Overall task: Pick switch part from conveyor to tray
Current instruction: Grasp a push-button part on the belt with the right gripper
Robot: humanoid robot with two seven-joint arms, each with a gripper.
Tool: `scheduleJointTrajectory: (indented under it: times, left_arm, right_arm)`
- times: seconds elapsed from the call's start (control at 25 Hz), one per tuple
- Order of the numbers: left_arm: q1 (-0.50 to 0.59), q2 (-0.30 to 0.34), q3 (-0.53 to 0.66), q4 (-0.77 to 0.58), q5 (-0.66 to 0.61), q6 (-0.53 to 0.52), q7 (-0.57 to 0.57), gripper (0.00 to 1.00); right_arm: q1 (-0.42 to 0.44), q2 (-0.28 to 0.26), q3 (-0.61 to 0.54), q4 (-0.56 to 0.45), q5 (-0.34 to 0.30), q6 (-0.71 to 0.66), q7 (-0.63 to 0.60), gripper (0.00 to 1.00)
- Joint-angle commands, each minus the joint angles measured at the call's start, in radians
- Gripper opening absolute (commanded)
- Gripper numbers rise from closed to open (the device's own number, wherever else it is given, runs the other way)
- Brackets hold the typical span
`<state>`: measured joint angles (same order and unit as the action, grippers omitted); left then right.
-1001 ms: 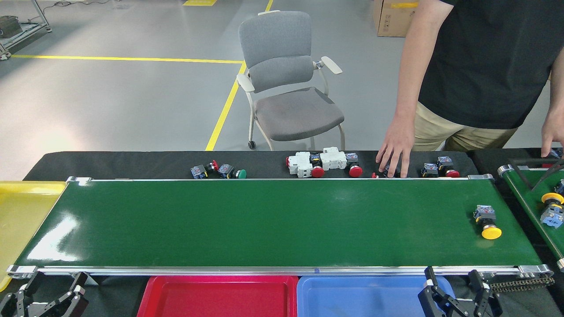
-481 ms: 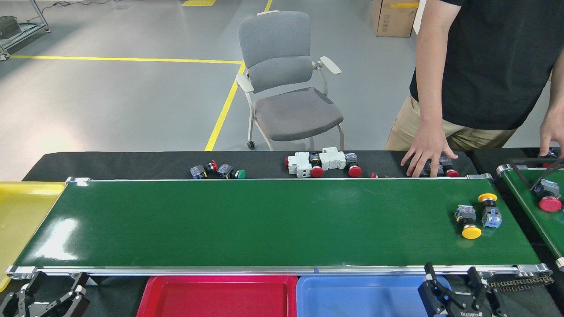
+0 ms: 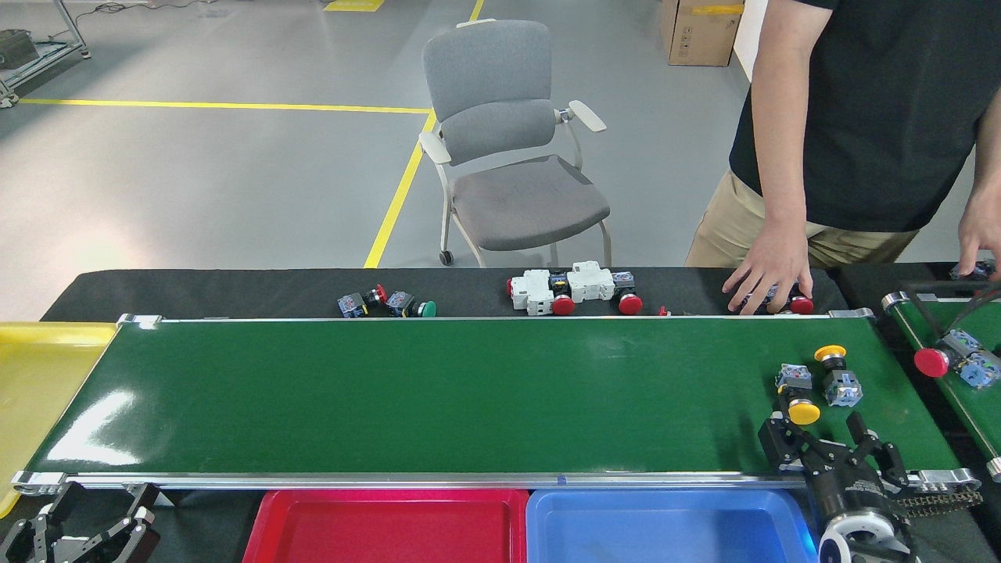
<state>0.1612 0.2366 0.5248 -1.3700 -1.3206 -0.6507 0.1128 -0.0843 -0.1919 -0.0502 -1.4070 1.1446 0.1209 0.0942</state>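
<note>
Two switch parts with yellow mushroom caps lie near the right end of the conveyor (image 3: 469, 391): the nearer switch part (image 3: 798, 395) and a second switch part (image 3: 835, 375) just right of it. My right gripper (image 3: 817, 430) stands open over the belt's near edge, its fingertips just short of the nearer part, touching nothing. The red tray (image 3: 281, 524) and the blue tray (image 3: 563, 504) sit below the belt's front rail. My left gripper (image 3: 82, 516) rests low at the bottom left, off the belt; its fingers look spread.
A person stands at the far right, one hand (image 3: 762, 274) on parts on the black strip behind the belt. More switches (image 3: 387, 303) and white breakers (image 3: 559, 288) lie there. A second belt (image 3: 958, 375) at right carries a red-capped switch (image 3: 946, 358). A yellow bin (image 3: 31, 391) is at left.
Both yellow-capped parts rode leftward on the belt. My right gripper moved in over the front rail to the belt's near edge, toward the nearer part. The person's hand shifted right.
</note>
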Motion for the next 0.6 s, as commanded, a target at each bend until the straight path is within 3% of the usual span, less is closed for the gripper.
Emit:
scheduleJointTrajectory:
  times: [0.0, 0.08, 0.24, 0.32, 0.44, 0.56]
  left_arm:
    - [-0.005, 0.004, 0.003, -0.011, 0.004, -0.003, 0.007, 1.0]
    - [-0.006, 0.006, -0.006, -0.011, 0.004, -0.003, 0.008, 1.0]
    - [-0.006, 0.007, -0.016, -0.011, 0.004, -0.003, 0.008, 1.0]
    - [-0.006, 0.007, -0.016, -0.011, 0.004, -0.003, 0.008, 1.0]
    - [-0.006, 0.009, -0.016, -0.011, 0.003, -0.003, 0.008, 1.0]
    - [-0.006, 0.01, -0.016, -0.009, 0.003, -0.003, 0.008, 1.0]
  right_arm:
    - [-0.025, -0.012, 0.003, 0.005, 0.0, -0.006, 0.028, 0.95]
    - [-0.04, -0.011, 0.023, 0.033, 0.0, -0.009, 0.048, 0.74]
    - [-0.078, -0.003, 0.076, 0.077, -0.003, -0.024, 0.052, 0.64]
    - [-0.084, 0.003, 0.079, 0.08, -0.003, -0.035, 0.056, 0.55]
    - [-0.086, 0.006, 0.089, 0.079, -0.005, -0.079, 0.093, 0.15]
    - [-0.086, 0.008, 0.089, 0.074, -0.005, -0.101, 0.113, 0.05]
